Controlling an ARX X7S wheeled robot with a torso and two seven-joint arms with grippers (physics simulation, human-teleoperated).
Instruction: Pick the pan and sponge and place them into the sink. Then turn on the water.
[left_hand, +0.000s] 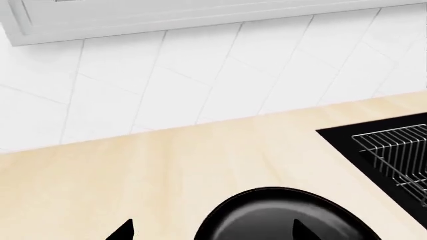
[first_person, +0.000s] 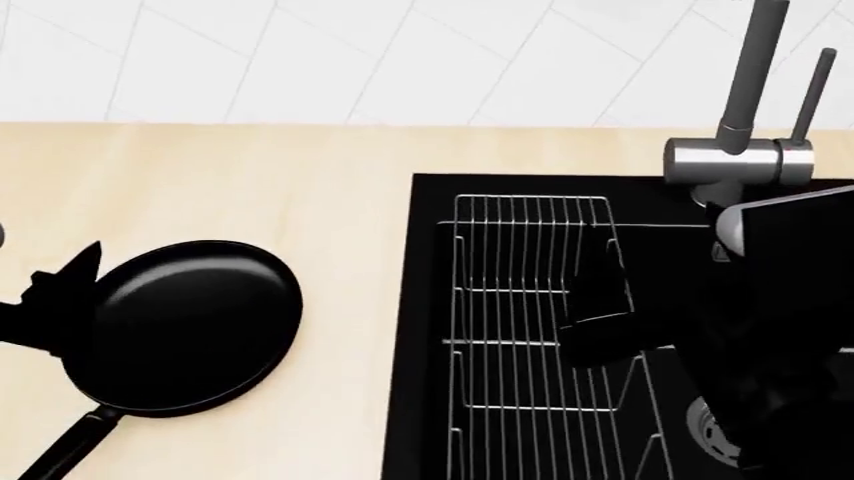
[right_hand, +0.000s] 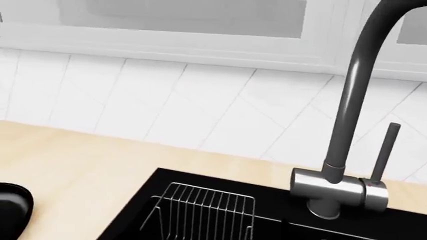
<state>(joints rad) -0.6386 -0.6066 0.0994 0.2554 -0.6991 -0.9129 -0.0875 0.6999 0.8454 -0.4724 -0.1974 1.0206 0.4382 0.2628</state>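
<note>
Pan (first_person: 187, 325): one only, round and glossy black, flat on the pale wooden desk (first_person: 267, 180) left of the sink, its handle running off toward the near edge of the head view.
Sink (first_person: 427, 300): one black rectangular basin sunk into the desk; a sliver of steel drain shows low at the right.
Dish rack (first_person: 527, 330): one silver wire rack, sitting inside the basin.
Faucet (right_hand: 337, 150): one, dark curved spout on a steel base at the back edge of the sink, with one thin upright lever (right_hand: 383, 152) beside it; no stream running.
Sponge: not to be seen in any view.
Left gripper (left_hand: 210, 230): in the air above the pan's left side; two black fingertips show in the left wrist view, set well apart with the rim seen between them, so it is released, not clamped on anything.
Right gripper (first_person: 601, 310): hanging over the dish rack inside the sink, dark against dark; whether it is spread or clenched, I cannot tell.
Arms: two, the right one a large black mass over the sink's right side.
</note>
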